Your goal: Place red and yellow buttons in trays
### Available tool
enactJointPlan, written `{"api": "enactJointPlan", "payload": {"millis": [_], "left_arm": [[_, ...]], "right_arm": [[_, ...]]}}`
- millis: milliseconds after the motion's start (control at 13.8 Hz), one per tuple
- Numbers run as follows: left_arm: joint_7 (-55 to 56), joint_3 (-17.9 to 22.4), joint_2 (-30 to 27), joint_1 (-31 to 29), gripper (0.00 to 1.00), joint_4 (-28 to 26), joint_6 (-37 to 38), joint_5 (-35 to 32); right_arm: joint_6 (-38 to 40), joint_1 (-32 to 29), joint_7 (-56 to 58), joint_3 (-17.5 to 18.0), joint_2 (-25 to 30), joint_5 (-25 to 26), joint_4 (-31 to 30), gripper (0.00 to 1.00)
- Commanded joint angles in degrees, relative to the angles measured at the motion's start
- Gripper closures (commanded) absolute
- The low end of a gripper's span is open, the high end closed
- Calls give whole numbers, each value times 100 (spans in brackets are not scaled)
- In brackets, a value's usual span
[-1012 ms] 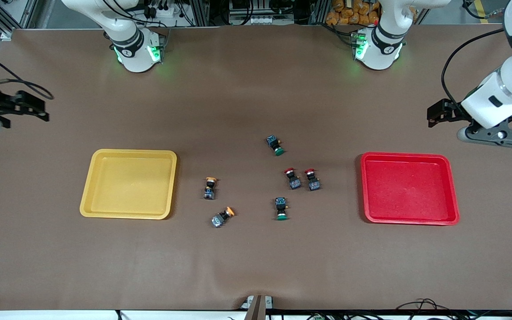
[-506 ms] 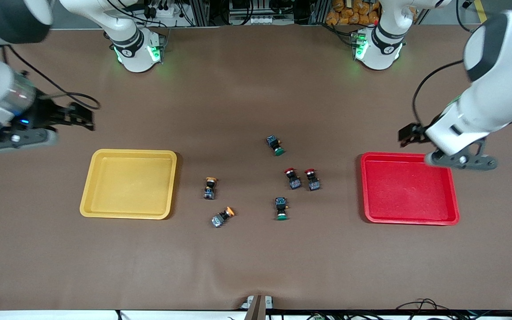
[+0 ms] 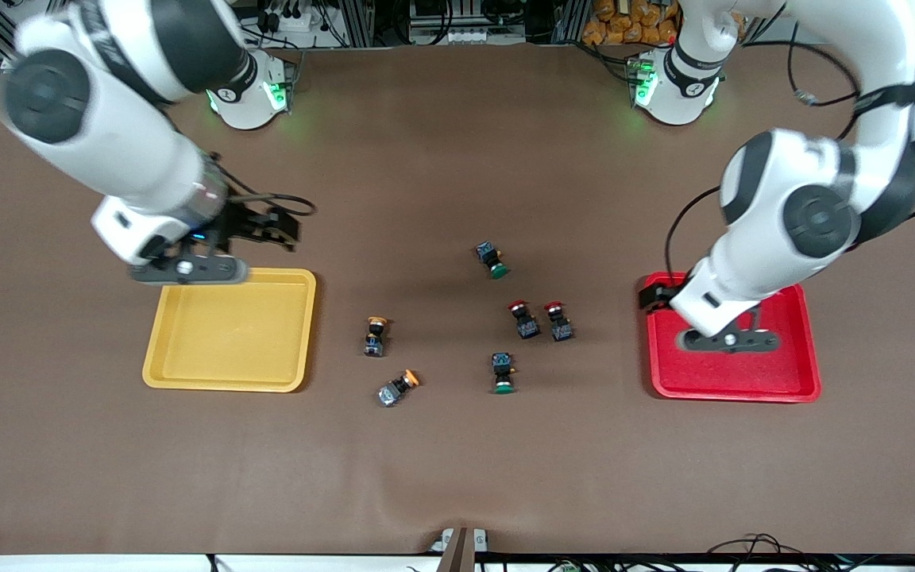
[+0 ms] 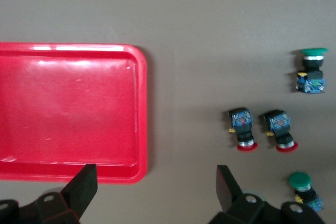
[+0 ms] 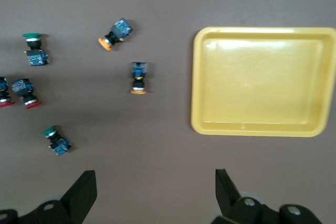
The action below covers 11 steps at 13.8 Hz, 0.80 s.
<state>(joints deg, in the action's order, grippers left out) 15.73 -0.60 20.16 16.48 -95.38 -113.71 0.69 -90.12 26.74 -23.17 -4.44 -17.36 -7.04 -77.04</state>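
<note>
Left gripper [image 3: 652, 295], fingers spread, hung over the red tray [image 3: 791, 381]; right gripper [image 3: 279, 226], spread, at yellow tray's [image 3: 227, 373] twelve o'clock

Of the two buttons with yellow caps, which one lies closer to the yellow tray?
The yellow-capped button farther from the front camera lies closer to the yellow tray. The other yellow-capped button lies nearer to the front camera and toward the left arm's end.
</note>
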Motion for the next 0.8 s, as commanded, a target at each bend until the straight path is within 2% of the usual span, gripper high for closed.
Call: {"api": "enactJointPlan", "payload": {"millis": [0, 145, 578, 723], "left_arm": [[263, 7, -39, 48, 0, -611, -676, 71], [683, -45, 154, 109, 0, -797, -1020, 71], [2002, -98, 1243, 566, 0, -763, -2303, 71], [2328, -98, 1490, 672, 0, -719, -2550, 71]], "right_arm": [[-233, 112, -144, -75, -565, -402, 278, 0], [-785, 165, -153, -83, -917, -666, 243, 0], [-1893, 262, -355, -75, -1804, -685, 23, 0], [-2490, 297, -355, -83, -2086, -685, -169, 0]]}}
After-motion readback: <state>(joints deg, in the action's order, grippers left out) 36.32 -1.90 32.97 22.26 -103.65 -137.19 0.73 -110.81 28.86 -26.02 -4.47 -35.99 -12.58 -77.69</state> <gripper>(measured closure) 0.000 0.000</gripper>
